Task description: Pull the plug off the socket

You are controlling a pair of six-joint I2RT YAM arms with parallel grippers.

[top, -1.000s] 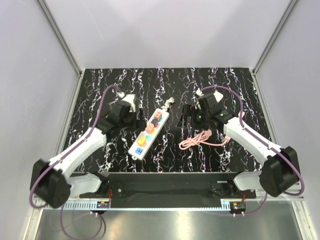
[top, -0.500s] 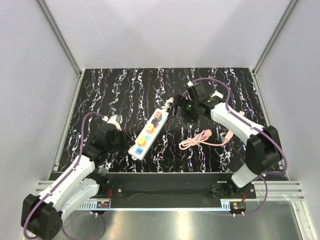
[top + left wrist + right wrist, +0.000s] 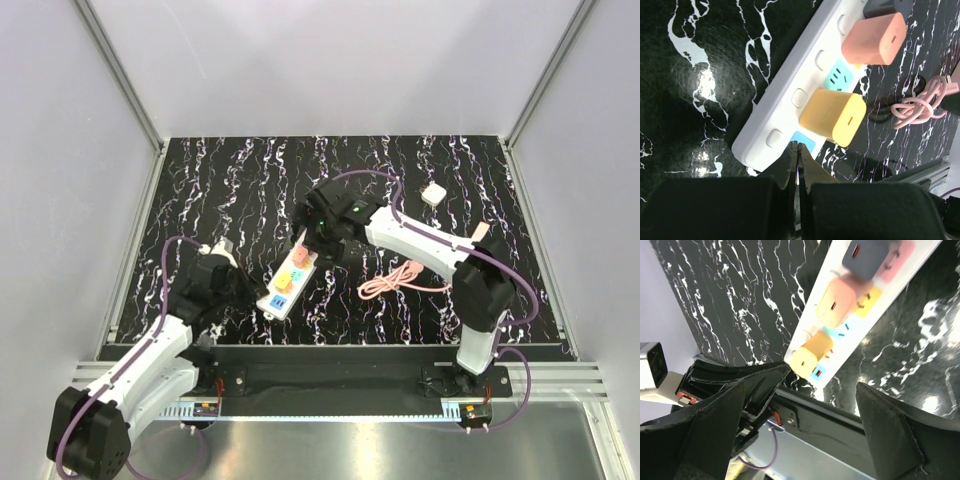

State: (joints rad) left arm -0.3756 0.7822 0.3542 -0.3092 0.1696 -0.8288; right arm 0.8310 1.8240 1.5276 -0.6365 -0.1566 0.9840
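The socket point(image 3: 277, 297) is a long white power strip lying slantwise mid-table. Four plugs stand in it: a yellow one point(image 3: 832, 115) nearest its near end, a pink-orange one point(image 3: 872, 37), a dark grey one point(image 3: 865, 252), and another pink-orange one farthest along. My left gripper point(image 3: 798, 146) is shut on nothing, its tips at the strip's near end beside the blue outlet patch point(image 3: 803, 141). My right gripper point(image 3: 800, 390) hangs above the strip's far half, open wide, nothing between its fingers point(image 3: 890, 435). In the top view it point(image 3: 320, 238) hides the strip's far end.
A coiled pink cable point(image 3: 400, 280) lies to the right of the strip. A small white cube adapter point(image 3: 434, 193) sits at the back right. The black front rail point(image 3: 330, 360) runs along the table's near edge.
My left gripper has shut and drawn back to the strip's near end. My right arm has swung left from the table's right side to above the strip, staying open.
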